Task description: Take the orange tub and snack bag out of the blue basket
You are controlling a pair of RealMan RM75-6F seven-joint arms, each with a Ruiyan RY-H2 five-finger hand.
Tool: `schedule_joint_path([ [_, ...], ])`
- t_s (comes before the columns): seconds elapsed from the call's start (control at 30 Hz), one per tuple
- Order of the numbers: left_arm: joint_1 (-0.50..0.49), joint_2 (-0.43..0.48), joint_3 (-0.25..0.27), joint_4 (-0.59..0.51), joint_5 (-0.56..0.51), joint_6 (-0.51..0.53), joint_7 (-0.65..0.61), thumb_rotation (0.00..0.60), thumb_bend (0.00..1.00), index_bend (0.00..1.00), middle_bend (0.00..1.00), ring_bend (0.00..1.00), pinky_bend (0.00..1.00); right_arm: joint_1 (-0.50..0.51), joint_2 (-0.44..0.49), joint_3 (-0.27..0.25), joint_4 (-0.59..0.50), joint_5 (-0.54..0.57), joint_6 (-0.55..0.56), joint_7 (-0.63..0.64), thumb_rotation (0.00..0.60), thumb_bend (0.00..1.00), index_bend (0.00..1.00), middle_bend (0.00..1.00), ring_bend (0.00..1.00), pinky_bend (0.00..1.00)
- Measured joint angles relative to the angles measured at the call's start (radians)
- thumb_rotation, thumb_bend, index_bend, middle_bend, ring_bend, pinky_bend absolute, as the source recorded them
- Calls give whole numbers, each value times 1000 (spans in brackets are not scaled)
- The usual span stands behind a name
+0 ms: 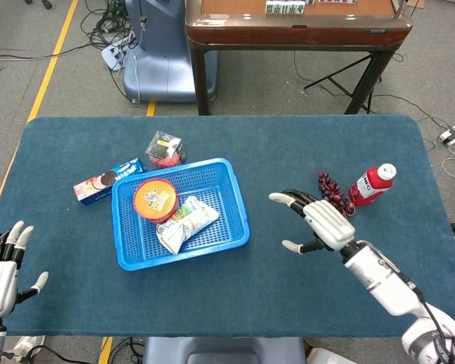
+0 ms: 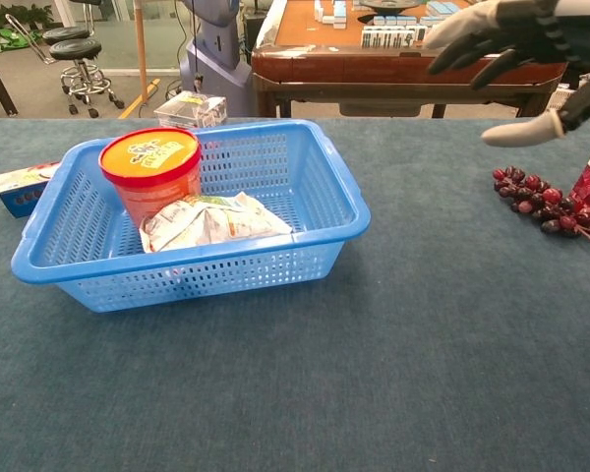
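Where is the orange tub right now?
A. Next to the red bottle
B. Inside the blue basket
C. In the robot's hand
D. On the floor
B, the orange tub stands inside the blue basket, beside the snack bag, and neither hand touches it.

No legible text anywhere. Yellow lid art on the tub (image 2: 150, 155), print too blurred to read. Colourful printing on the snack bag (image 2: 211, 220), no words made out. Cookie picture on the blue box (image 1: 106, 180), brand unreadable. White label marks on the red bottle (image 1: 371, 184), too small to read.
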Motion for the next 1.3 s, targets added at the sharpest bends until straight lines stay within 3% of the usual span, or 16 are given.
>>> schedule_joint_path([
  [0.2, 6, 2, 2, 3, 1, 5, -6, 600, 287, 0, 0, 0, 0, 125, -61, 55, 11, 162, -150, 6, 600, 128, 78, 126, 72, 142],
  [0.47, 10, 2, 3, 7, 3, 7, -13, 600, 287, 0, 0, 0, 0, 285, -178, 87, 94, 335, -297, -41, 600, 7, 40, 68, 6, 142],
  [0.9, 21, 9, 3, 12, 3, 19, -33, 600, 288, 0, 0, 0, 0, 472, -416, 107, 310, 585, -337, -167, 600, 0, 38, 65, 3, 142],
  [1.3, 25, 13, -2, 22, -12, 14, -44, 600, 288, 0, 0, 0, 0, 558, -559, 143, 468, 663, -361, -171, 600, 0, 38, 65, 2, 142],
])
